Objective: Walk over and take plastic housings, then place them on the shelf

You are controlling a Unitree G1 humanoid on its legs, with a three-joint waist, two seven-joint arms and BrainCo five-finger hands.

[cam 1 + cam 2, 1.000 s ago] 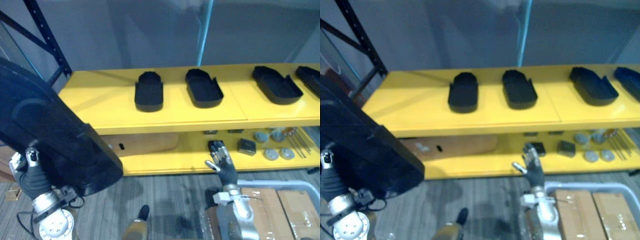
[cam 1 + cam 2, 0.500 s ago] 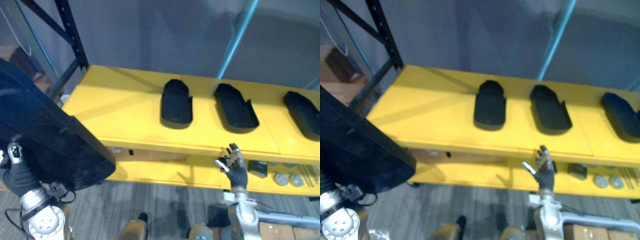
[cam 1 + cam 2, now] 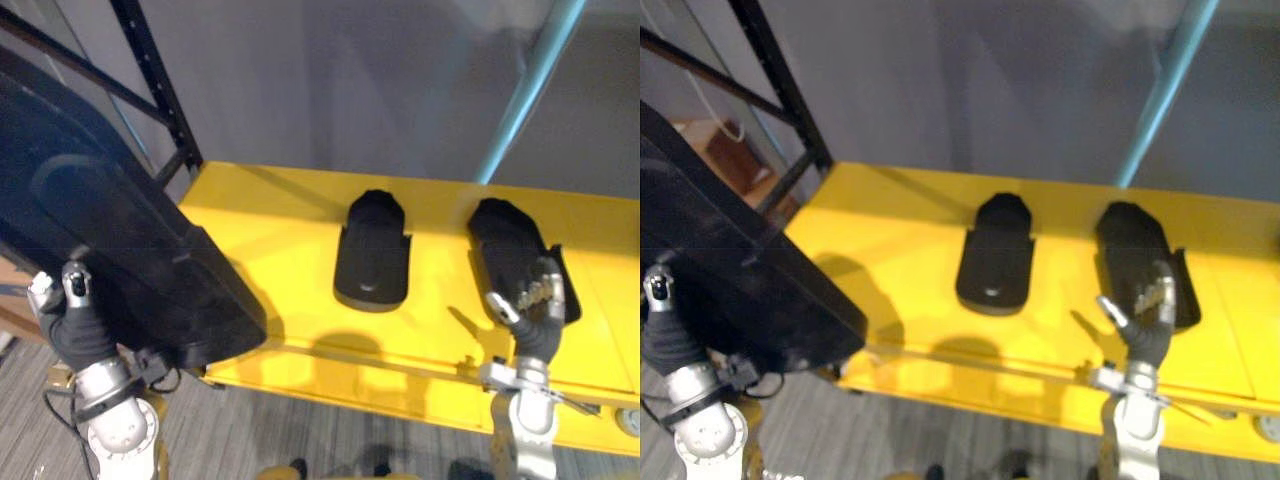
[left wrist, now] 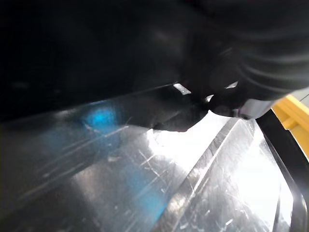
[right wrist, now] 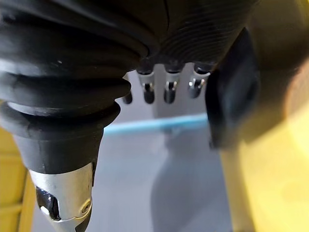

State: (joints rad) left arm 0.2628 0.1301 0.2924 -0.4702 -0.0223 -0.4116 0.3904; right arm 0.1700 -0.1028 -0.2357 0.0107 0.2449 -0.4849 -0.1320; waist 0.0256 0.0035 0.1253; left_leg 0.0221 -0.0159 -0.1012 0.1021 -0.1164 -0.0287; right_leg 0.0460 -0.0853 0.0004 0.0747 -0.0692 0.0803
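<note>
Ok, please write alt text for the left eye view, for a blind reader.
The robot's left hand carries a large black housing at the left end of a yellow shelf. Two smaller housings lie flat on it, a middle housing and a right housing; the open right hand stands in front of the latter.

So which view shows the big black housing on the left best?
The left eye view: most of the big black housing shows there. The right eye view crops it more; the left wrist view gives its glossy surface close up.
</note>
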